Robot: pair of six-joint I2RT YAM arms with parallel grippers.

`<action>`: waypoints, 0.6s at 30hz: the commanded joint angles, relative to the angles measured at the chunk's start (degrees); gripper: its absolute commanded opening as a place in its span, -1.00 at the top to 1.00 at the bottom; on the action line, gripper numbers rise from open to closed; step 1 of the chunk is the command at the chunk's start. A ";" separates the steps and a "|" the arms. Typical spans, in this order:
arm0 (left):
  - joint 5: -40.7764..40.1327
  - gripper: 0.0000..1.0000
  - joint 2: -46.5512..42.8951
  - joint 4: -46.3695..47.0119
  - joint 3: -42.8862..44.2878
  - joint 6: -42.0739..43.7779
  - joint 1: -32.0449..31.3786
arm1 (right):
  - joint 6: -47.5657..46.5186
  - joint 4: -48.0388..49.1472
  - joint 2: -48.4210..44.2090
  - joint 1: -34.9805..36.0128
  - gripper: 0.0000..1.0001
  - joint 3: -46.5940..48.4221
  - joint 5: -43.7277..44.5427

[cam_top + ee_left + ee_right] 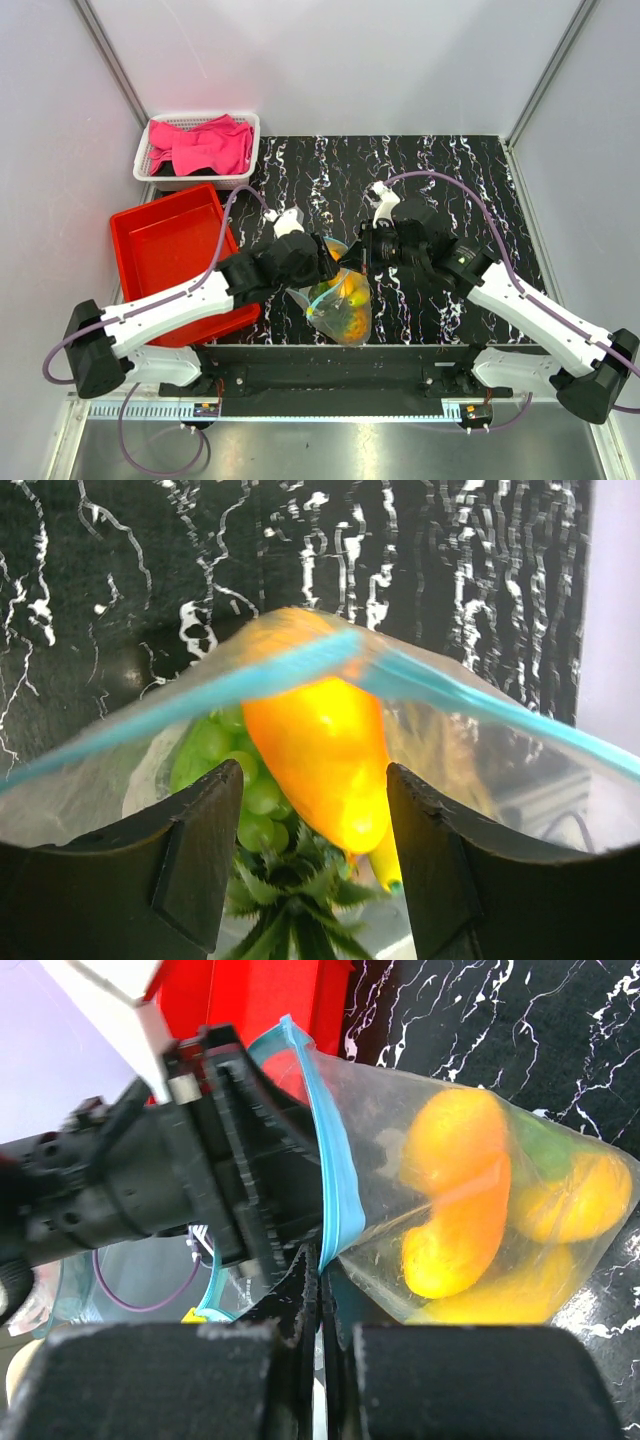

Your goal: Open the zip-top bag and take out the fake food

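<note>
White-shelled arms (165,308) with black joints (290,262), purple cables (216,252), black left tool (312,792) and right tool (320,1295).

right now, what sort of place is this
Probably a robot test cell: white walls enclose a marbled black tabletop and a red bin, with two robot arms mounted at the near edge.

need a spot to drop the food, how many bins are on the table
2: a red tray on the left, and a white basket holding pink cloth behind it in the far left corner.
</note>
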 commanded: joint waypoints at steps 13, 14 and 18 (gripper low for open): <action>1.01 -0.56 4.68 13.24 -1.96 -5.56 1.44 | 0.58 5.92 -1.98 0.33 1.00 -0.75 -0.28; 1.54 -0.58 5.47 14.02 -1.96 -5.30 1.44 | 0.67 5.84 -1.98 0.33 1.00 -0.84 -0.10; 1.46 -0.63 7.32 14.12 -1.60 -5.12 1.53 | 0.76 5.92 -2.24 0.33 1.00 -1.02 -0.27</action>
